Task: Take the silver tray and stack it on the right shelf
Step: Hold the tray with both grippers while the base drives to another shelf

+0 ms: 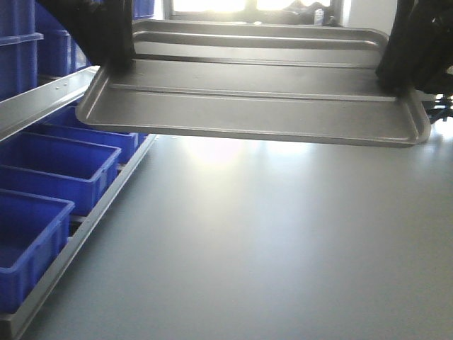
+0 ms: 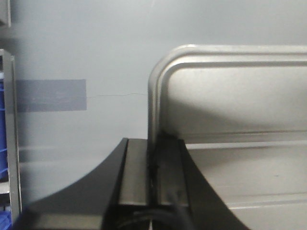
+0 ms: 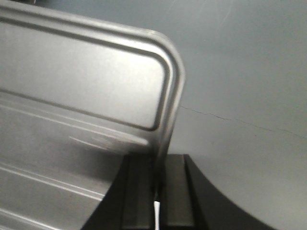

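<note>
Front-facing view: silver tray [image 1: 255,106] held aloft over grey surface [image 1: 269,241], betw. both arms. L gripper [image 2: 153,165] fingers clamped on tray's L rim; R gripper [image 3: 157,175] clamped on R rim. Steel rack [image 1: 42,99] w/ blue crates [image 1: 56,166] near tray's L end.

Smooth matte grey floor [image 1: 269,248] fills most of view. Bright overexposed window [image 1: 212,6] at far end, white glare patch [image 1: 212,152] on floor beneath. Darker grey rectangular floor patch [image 2: 50,95] with thin hairline crack [image 2: 115,95] running from its edge. Daylight only, soft, no hard shadows.
</note>
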Robot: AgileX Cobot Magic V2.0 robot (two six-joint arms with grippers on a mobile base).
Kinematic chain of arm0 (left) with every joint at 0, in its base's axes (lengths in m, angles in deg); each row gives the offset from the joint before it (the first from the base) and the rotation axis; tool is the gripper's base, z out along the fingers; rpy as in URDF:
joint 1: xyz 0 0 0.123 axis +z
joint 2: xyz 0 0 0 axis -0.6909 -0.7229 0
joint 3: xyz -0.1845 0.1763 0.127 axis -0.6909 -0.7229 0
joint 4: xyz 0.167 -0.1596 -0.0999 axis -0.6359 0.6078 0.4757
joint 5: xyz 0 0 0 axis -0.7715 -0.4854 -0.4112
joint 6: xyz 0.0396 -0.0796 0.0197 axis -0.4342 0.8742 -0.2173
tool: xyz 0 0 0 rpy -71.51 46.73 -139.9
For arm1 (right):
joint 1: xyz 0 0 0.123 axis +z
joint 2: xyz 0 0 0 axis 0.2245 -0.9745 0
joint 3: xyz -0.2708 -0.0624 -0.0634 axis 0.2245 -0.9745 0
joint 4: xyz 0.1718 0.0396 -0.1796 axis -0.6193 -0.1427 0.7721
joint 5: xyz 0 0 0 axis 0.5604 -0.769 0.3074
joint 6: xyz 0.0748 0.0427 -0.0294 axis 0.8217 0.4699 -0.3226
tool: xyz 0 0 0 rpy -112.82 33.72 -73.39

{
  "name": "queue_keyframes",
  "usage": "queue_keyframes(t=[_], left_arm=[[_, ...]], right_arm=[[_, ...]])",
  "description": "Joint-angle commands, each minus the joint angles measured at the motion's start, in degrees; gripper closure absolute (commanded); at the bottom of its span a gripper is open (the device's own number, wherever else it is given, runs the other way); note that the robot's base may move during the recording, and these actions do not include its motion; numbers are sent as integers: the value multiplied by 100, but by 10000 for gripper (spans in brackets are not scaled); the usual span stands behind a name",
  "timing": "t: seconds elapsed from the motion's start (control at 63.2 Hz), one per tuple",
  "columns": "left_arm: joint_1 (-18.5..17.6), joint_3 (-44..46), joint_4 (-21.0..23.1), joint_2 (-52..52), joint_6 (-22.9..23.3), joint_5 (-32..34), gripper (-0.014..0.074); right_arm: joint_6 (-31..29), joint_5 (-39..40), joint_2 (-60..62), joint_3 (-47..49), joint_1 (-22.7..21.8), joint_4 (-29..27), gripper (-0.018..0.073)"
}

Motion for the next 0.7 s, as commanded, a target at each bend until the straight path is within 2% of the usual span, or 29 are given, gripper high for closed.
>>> queue_keyframes(t=[0.0,0.681], left_arm=[[-73,210,28,251,-55,308,689],[-73,210,28,251,-55,308,689]], right_arm=[[-190,298,192,222,23,-85,503],[-190,298,192,222,23,-85,503]])
